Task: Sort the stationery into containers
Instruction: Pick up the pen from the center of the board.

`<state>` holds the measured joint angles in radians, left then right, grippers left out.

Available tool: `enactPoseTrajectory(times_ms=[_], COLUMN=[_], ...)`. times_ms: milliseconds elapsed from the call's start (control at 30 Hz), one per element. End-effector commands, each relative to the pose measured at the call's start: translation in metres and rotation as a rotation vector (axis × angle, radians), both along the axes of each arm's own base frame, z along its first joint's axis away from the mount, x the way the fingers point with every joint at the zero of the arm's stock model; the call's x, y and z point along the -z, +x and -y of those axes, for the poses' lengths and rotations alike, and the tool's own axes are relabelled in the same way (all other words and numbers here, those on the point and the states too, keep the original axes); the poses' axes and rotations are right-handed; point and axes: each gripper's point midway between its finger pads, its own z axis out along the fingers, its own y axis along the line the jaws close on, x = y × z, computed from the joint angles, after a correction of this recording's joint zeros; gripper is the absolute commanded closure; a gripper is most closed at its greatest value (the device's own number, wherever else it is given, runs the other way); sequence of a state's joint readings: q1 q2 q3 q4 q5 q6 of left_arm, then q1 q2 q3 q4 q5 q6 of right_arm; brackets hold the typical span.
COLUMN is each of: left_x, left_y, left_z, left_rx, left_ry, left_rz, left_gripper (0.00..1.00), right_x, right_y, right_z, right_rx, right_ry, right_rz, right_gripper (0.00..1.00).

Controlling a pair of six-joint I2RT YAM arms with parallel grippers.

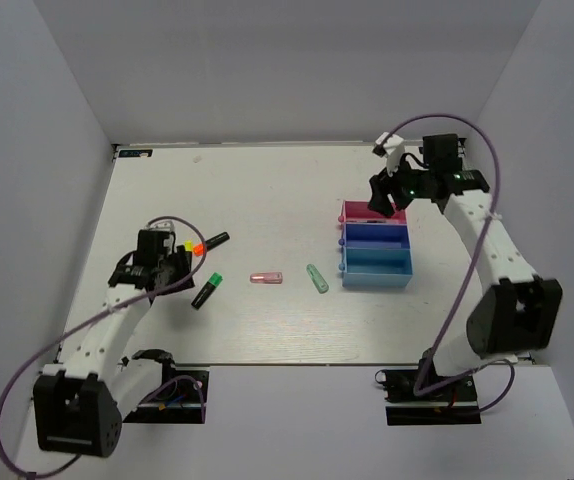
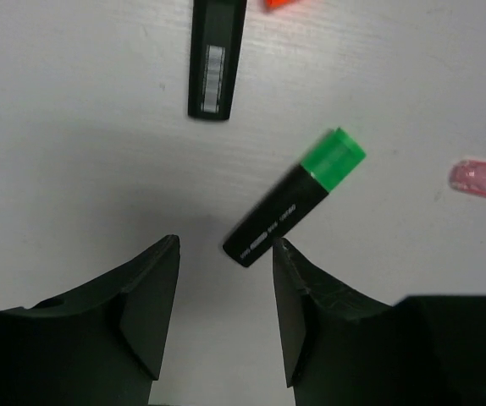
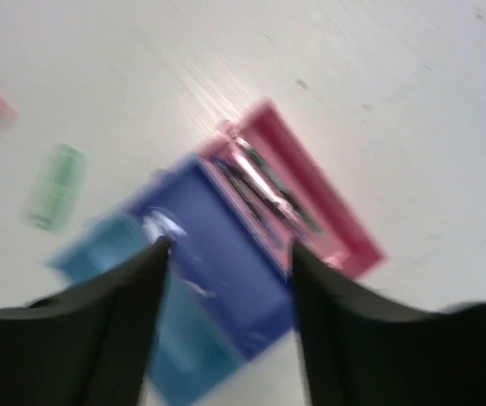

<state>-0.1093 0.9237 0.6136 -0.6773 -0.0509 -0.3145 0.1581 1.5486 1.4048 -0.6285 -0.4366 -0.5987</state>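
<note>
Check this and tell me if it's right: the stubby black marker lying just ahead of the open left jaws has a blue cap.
Not right. The stubby black plastic marker has a green cap, not a blue one, as the left wrist view shows plainly. The rest stands: it lies on the white table just ahead of the left jaws, which are open.

A white table with a faint grain in its top fills the middle of the top view. Its far edge meets a plain pale back wall, and a left wall and a right wall of the same grey-white close in its sides, all three bare. A small dark strip sits at the table's far left corner. The light is soft and even, casting only short blurred shadows, and the pale floor in front of the near edge looks slightly dimmer.
</note>
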Motion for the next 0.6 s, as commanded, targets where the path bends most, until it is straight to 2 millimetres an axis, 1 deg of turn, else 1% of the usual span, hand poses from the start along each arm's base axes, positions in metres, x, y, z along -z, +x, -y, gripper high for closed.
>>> enactPoseTrajectory(times_ms=[0,33,67,100,133,167,200,233,267,333,367,400,500,567], left_x=[-0.023,-0.009,-0.022,-0.017,-0.016,-0.014,-0.014,-0.015,-0.006,-0.008,0.005,0.008,0.021,0.031], left_y=[0.036,0.040,0.055,0.061,0.065,0.077,0.081,0.090,0.091,0.100,0.100,0.101,0.106,0.106], left_z=[-0.008,-0.008,-0.008,-0.008,-0.010,-0.011,-0.013,-0.013,-0.015,-0.014,-0.014,-0.014,-0.013,-0.014], left_rx=[0.011,0.030,0.040,0.044,0.058,0.056,0.066,0.066,0.070,0.073,0.079,0.074,0.073,0.073], left_ry=[0.065,0.089,0.101,0.111,0.133,0.149,0.173,0.179,0.197,0.198,0.204,0.208,0.205,0.214], left_rz=[0.044,-0.017,0.017,-0.005,-0.013,-0.035,-0.045,-0.056,-0.092,-0.095,-0.137,-0.145,-0.174,-0.213], left_gripper=[0.41,0.41,0.41,0.41,0.41,0.41,0.41,0.41,0.41,0.41,0.41,0.41,0.41,0.41], right_x=[-0.027,-0.048,-0.052,-0.036,-0.050,-0.045,-0.045,-0.045,-0.044,-0.043,-0.047,-0.043,-0.045,-0.042], right_y=[-0.083,-0.095,-0.100,-0.111,-0.119,-0.124,-0.129,-0.135,-0.140,-0.144,-0.149,-0.150,-0.153,-0.155], right_z=[-0.043,-0.046,-0.049,-0.048,-0.047,-0.046,-0.045,-0.045,-0.047,-0.044,-0.044,-0.044,-0.042,-0.042], right_rx=[-0.048,-0.079,-0.099,-0.084,-0.101,-0.098,-0.100,-0.105,-0.111,-0.100,-0.105,-0.102,-0.095,-0.091], right_ry=[0.349,0.384,0.414,0.422,0.432,0.429,0.434,0.437,0.438,0.453,0.457,0.461,0.472,0.478], right_rz=[-0.256,-0.191,-0.176,-0.225,-0.166,-0.174,-0.165,-0.158,-0.164,-0.160,-0.143,-0.153,-0.146,-0.159], right_gripper=[0.27,0.26,0.26,0.25,0.25,0.25,0.25,0.25,0.25,0.24,0.24,0.24,0.24,0.22])
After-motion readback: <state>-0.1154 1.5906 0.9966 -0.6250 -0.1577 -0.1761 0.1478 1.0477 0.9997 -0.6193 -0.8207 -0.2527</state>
